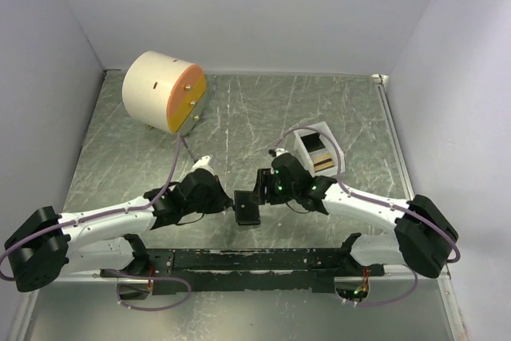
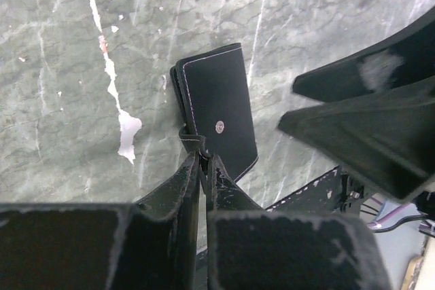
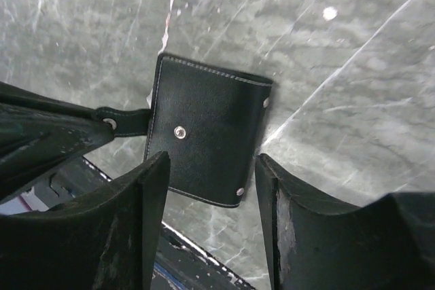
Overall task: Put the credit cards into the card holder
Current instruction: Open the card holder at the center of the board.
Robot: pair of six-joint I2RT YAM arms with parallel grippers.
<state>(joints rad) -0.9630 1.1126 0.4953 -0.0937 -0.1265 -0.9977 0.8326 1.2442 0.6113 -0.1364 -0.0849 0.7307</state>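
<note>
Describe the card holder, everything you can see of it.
The card holder is a small black case, leather-like, with pale stitching round its edge, a metal snap stud in the middle of its face and small rivets at two corners. It is folded shut and is held tilted above the grey marbled table, toward its near edge. Its closing strap sticks out sideways, undone, pinched by the shut left end effector. The right end effector hangs open over it; no contact shows.
</note>
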